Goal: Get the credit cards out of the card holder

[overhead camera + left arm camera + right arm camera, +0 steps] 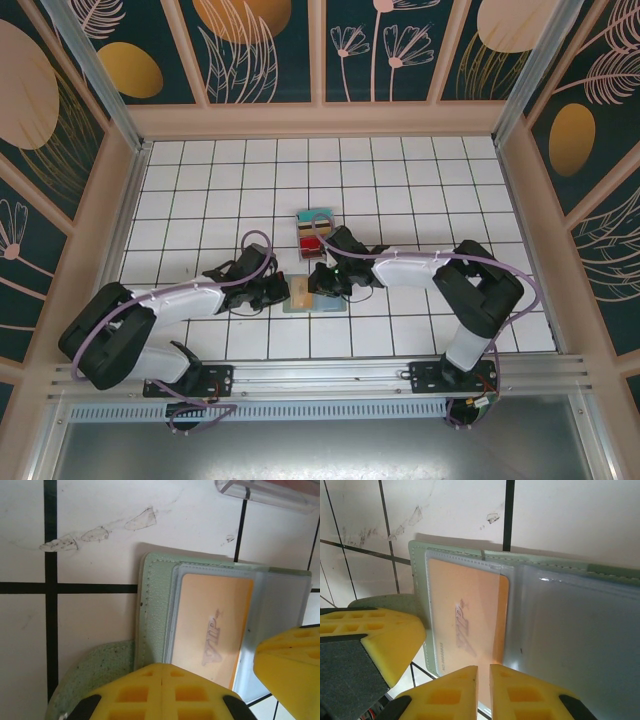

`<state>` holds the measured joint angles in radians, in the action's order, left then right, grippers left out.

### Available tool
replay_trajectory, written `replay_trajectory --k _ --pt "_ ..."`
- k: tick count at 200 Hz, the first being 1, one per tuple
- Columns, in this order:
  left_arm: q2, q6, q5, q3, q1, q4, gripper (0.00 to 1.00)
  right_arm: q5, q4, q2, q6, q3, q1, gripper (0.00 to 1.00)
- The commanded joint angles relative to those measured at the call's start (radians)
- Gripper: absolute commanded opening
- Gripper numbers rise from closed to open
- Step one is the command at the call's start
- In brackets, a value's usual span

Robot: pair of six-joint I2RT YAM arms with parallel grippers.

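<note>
Holder: card holder [303, 293] lies open, centre-near, between both grippers.
Card: orange card [465, 615] sits in its clear pocket.
Left gripper [162, 674]: fingers together, on the holder's green edge.
Right gripper [483, 676]: fingers a crack apart at the card's edge; no grip evident.
Do well: pin the holder firmly, nip the card edge squarely, draw it out flat.

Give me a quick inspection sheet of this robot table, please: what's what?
Surface: white tiled table, scuffed.
Job's things: card holder lies open; orange credit card in its clear sleeve.
Clutter: clear tray holding a coloured stack, behind the holder.
Pincers: left pincer shut, over holder's edge; right pincer almost closed at card's edge, grip unclear.
Cables: purple cable looping along each arm.
Surroundings: floral wall panels.
</note>
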<state>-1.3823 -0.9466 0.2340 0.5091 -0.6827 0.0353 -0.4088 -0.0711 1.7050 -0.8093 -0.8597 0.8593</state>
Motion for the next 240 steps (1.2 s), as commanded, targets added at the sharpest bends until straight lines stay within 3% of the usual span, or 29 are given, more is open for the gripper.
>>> replay_trajectory --k 1,240 --pt "-0.019 0.017 0.022 0.011 -0.004 -0.012 0.02 0.02 -0.021 0.023 0.018 -0.003 0.007 0.16" --pt "-0.034 0.012 0.03 -0.012 -0.005 -0.021 0.0 0.027 -0.058 0.0 0.029 0.008 0.0 0.18"
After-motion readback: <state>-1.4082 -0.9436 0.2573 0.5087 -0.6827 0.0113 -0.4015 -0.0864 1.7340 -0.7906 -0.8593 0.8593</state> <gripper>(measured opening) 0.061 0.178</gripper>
